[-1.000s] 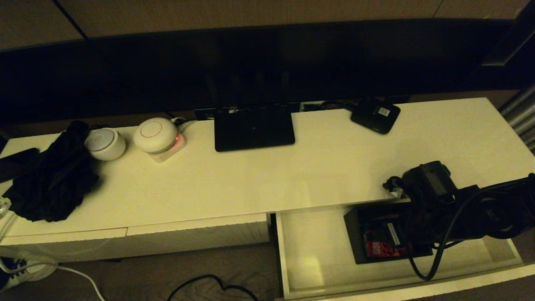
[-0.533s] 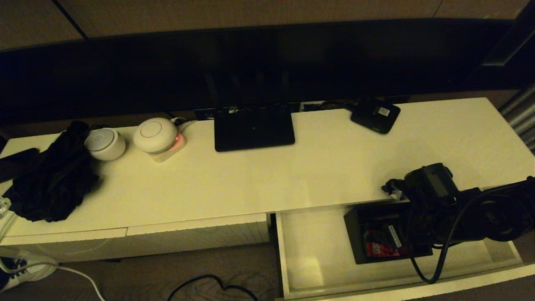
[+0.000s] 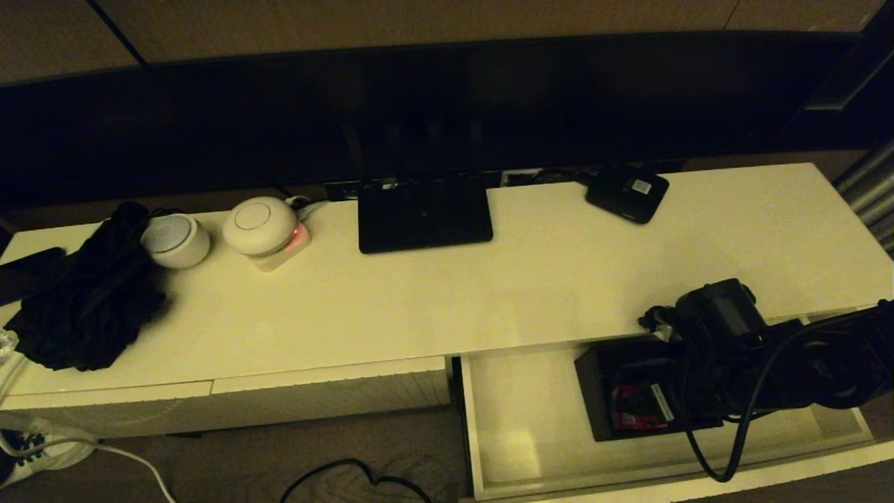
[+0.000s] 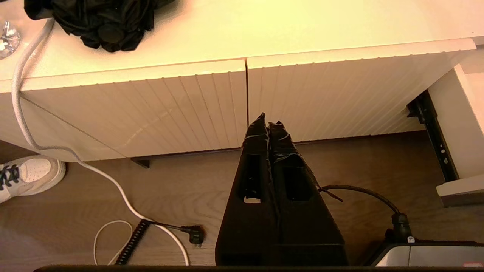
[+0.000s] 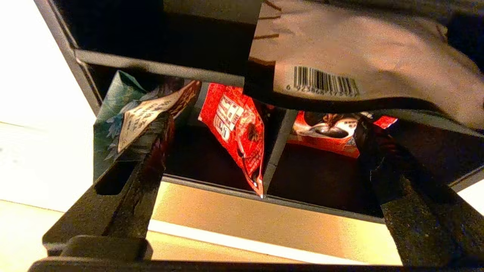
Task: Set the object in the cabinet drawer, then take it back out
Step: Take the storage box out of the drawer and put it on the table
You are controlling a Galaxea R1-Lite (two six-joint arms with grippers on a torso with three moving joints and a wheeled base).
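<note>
With the right gripper (image 5: 261,151) spread wide over the box (image 3: 632,391) in the drawer (image 3: 517,426), loose packets (image 5: 236,128) may be pinched instead of a wall.

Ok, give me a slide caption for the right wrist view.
Open right gripper poised over the black divided box of red packets.

The box (image 3: 632,402) sits in the open drawer (image 3: 517,426), near its middle.
</note>
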